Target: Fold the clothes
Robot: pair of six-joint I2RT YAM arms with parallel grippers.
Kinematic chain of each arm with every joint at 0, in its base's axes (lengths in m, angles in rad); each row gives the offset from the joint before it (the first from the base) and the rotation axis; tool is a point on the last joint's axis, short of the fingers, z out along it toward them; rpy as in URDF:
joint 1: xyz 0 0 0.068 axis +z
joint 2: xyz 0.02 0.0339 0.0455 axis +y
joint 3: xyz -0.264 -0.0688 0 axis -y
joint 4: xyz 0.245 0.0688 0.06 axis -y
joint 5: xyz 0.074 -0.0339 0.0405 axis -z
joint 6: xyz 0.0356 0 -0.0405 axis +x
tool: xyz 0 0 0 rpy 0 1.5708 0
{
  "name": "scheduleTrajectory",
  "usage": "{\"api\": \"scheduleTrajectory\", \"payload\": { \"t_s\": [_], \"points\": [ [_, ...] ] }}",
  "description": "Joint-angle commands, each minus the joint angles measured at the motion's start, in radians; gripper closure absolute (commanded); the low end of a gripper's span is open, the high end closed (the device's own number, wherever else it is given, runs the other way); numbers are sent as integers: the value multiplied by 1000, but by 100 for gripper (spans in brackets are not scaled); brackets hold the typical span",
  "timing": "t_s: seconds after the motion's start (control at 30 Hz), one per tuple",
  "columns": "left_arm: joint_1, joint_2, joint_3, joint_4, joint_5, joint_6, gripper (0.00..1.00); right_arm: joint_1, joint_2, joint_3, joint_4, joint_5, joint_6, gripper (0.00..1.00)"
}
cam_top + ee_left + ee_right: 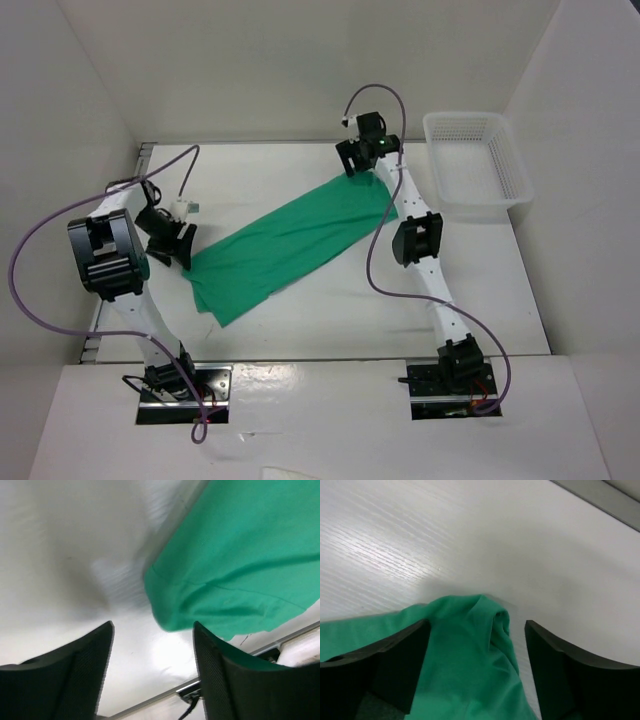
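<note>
Green T-shirt [290, 245] lies as a long strip diagonally across the bench [400, 300], from near left to far right. Left hand [152, 628] released at its near-left end. Right hand [476, 625] released, straddling its far-right corner.

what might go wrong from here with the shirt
A bunched corner of the shirt lies inside the open right pincer; pulling away may snag it and undo the fold. The left pincer, open beside the other end, may catch only the top layer on a regrasp. The shirt lies slanted, so a next fold may come out skewed.
</note>
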Motion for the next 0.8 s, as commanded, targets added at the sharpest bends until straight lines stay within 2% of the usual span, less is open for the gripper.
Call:
{"api": "scheduleTrajectory", "payload": {
  "t_s": [0.0,0.07,0.2,0.23,0.33,0.47,0.53,0.63,0.77],
  "points": [
    [5,-105,100,-31,9,24,19,-16,-218,27,11,6,19,14],
    [5,-115,131,-31,28,24,14,-16,-292,-38,22,6,19,12],
    [5,-124,168,-19,82,13,12,-16,-474,-196,31,15,-1,6],
    [5,-115,178,-7,98,4,11,-16,-537,-274,11,15,-12,3],
    [5,-115,189,4,134,-5,11,-16,-622,-428,-59,24,-37,1],
    [14,-125,189,76,175,-59,8,-25,-643,-589,-156,44,-20,1],
    [23,-125,200,87,189,-84,7,-25,-643,-652,-181,-3,2,1],
    [34,-125,200,108,224,-129,3,-12,-634,-674,-181,-69,28,1],
    [45,-188,153,162,215,-197,1,38,-590,-652,-190,-58,28,1]
  ]
}}
